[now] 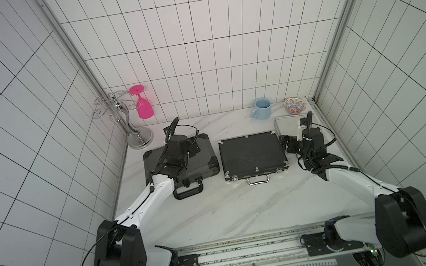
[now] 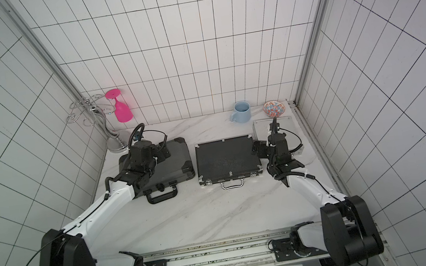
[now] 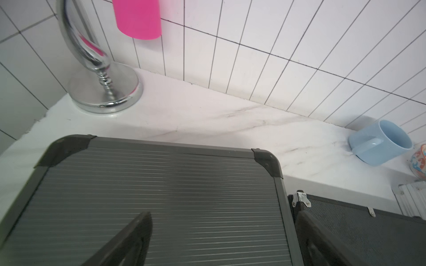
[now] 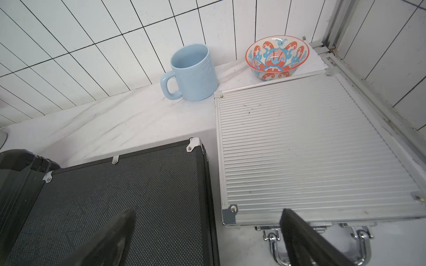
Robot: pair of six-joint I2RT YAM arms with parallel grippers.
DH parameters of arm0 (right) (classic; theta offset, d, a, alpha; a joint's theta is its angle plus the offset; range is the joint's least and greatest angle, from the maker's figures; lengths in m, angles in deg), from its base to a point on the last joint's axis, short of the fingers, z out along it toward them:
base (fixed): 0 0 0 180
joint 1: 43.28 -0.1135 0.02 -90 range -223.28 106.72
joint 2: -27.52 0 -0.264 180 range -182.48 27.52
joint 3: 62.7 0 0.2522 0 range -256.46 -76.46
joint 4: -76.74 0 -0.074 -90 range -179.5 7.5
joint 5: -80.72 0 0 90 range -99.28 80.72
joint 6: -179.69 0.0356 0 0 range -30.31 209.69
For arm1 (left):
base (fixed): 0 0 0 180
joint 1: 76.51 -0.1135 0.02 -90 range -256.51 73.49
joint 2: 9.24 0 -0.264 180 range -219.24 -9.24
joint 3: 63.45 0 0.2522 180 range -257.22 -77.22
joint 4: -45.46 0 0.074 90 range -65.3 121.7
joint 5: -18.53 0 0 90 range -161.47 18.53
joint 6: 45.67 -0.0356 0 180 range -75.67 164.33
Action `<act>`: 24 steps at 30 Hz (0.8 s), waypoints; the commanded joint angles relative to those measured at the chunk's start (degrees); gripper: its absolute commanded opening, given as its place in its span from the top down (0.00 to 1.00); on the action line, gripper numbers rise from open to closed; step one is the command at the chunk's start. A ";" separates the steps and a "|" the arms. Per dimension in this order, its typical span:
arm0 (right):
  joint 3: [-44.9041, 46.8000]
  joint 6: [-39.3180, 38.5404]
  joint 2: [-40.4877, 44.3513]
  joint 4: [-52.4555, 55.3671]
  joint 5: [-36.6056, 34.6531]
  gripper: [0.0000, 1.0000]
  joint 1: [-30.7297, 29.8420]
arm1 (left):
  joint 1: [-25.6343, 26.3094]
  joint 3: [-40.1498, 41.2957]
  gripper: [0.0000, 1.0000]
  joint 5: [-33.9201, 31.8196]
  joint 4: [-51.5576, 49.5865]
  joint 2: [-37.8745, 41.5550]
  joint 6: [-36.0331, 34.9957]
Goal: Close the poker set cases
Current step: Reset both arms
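Nearest the camera, a metal rail (image 1: 249, 250) carries both arm bases at the near edge of the marble table (image 1: 248, 209). Three cases lie flat and shut in a row across the far half. The large dark-grey case (image 1: 206, 155) is on the left, its black handle (image 1: 189, 194) facing near. The medium black case (image 1: 251, 152) is in the middle, and the small silver case (image 1: 286, 124) lies just beside it on the right. The left gripper (image 3: 222, 215) hangs over the right part of the dark-grey lid, jaws wide apart and empty. One finger (image 3: 131, 241) is above the ribbed lid, the other above the edge of the black case. The right gripper (image 4: 207, 211) is likewise spread and empty, one finger over the black lid, the other over the silver case's near edge by its chrome handle (image 4: 274, 244). No finger touches a lid. The left arm (image 1: 144, 203) stretches from the near-left base far and rightward, wrist bent down over the case. The right arm (image 1: 354, 180) runs far and leftward from the near-right base, wrist turned toward the black case.
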 commanded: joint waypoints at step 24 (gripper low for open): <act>-0.78 -5.94 2.41 -5.53 -3.34 0.00 2.86 | -7.58 28.32 0.02 -14.91 34.07 11.60 -23.33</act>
